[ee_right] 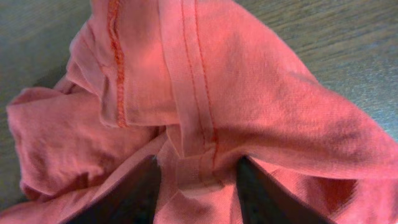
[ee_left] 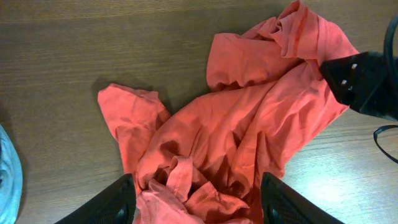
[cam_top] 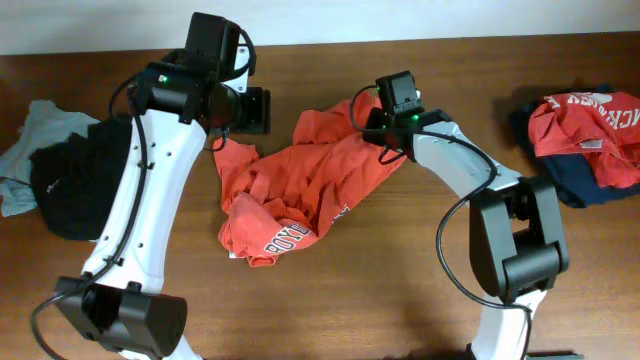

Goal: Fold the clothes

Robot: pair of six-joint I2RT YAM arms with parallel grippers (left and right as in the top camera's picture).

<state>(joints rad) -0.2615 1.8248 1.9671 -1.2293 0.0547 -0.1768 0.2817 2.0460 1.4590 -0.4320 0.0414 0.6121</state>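
Note:
The orange-red T-shirt [cam_top: 310, 175] lies crumpled in the middle of the wooden table, white lettering showing at its near edge. My left gripper [cam_top: 240, 125] hangs over the shirt's left part. In the left wrist view its fingers [ee_left: 196, 208] are spread wide, with bunched cloth [ee_left: 249, 118] below and between them. My right gripper [cam_top: 375, 125] is at the shirt's far right corner. In the right wrist view its fingers [ee_right: 199, 186] are closing on a stitched hem fold of the shirt [ee_right: 249, 81]. The right gripper also shows in the left wrist view [ee_left: 367, 81].
A black garment [cam_top: 75, 185] lies on a pale grey-blue one [cam_top: 25, 150] at the left edge; the grey-blue also shows in the left wrist view [ee_left: 7, 174]. A red garment with white lettering [cam_top: 585, 125] lies on a navy one [cam_top: 590, 185] at the right.

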